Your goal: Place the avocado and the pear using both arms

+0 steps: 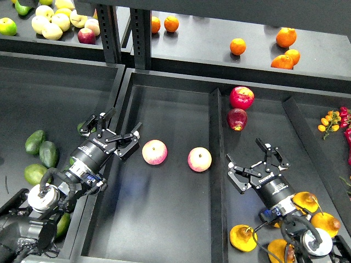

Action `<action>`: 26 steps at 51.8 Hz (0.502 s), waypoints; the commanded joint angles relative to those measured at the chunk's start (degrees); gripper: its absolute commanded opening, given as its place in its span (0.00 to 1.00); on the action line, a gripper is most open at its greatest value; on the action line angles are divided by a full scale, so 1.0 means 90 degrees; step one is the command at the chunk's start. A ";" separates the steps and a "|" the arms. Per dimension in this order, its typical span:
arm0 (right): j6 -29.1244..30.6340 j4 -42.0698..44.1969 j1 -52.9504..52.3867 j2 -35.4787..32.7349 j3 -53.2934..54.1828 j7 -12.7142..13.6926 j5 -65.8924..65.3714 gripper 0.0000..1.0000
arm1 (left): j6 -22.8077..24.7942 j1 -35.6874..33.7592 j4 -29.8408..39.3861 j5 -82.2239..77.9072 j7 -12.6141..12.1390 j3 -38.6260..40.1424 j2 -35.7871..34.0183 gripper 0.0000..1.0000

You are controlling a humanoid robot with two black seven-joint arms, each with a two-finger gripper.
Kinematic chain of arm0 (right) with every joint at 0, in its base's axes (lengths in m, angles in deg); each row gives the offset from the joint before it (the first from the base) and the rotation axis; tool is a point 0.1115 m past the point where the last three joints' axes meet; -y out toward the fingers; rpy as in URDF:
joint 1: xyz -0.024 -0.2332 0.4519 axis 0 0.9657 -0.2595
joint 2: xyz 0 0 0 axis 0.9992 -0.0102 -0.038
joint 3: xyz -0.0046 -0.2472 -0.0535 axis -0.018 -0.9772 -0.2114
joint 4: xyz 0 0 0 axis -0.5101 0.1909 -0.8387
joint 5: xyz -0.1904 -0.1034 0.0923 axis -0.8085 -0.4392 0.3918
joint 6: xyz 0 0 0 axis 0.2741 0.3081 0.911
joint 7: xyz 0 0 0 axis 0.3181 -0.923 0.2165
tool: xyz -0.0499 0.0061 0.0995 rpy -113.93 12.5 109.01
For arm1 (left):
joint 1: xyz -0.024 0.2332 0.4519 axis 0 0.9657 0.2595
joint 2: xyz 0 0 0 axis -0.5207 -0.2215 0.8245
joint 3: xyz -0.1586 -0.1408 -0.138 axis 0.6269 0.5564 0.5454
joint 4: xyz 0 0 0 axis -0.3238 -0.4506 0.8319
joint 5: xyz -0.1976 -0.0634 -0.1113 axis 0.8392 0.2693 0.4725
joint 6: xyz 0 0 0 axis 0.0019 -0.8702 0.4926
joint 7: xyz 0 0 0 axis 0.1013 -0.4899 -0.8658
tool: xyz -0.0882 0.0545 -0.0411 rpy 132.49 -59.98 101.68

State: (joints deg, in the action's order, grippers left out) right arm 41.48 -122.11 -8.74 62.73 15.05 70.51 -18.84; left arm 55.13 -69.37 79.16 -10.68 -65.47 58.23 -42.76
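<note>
Seemingly early stage: left hand [117, 133] seen spread open, empty, right of avocado [41, 149] cluster. Right hand [258, 160] likewise open, nothing gripped, above pear [243, 237] group. Neither fruit picked up; both placements judged outstanding.

two pink-yellow apples [154, 152] mid tray | two red fruits [241, 97] right tray | oranges [237, 46] rear shelf
</note>
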 commanded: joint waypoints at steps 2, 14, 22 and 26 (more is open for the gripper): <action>0.0000 -0.0448 0.0232 0.0000 -0.0215 -0.0002 0.0288 0.99 | 0.0000 0.0168 0.0305 -0.0005 0.0001 -0.0100 0.0000 0.99; 0.0000 -0.0966 0.0300 0.0000 -0.0342 0.0008 0.0670 0.99 | 0.0000 0.0305 0.0784 -0.0015 0.0001 -0.0246 0.0000 0.99; 0.0000 -0.1122 0.0300 0.0000 -0.0469 -0.0012 0.0738 0.99 | 0.0000 0.0335 0.0950 -0.0093 0.0001 -0.0295 0.0000 0.99; 0.0000 -0.1142 0.0300 0.0000 -0.0528 -0.0021 0.0738 0.99 | 0.0000 0.0335 0.0980 -0.0093 0.0001 -0.0315 0.0000 0.99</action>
State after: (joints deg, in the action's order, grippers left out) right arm 41.48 -131.93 -6.00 62.73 11.07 70.49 -12.30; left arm 55.13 -66.38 87.44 -11.40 -65.47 55.63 -42.76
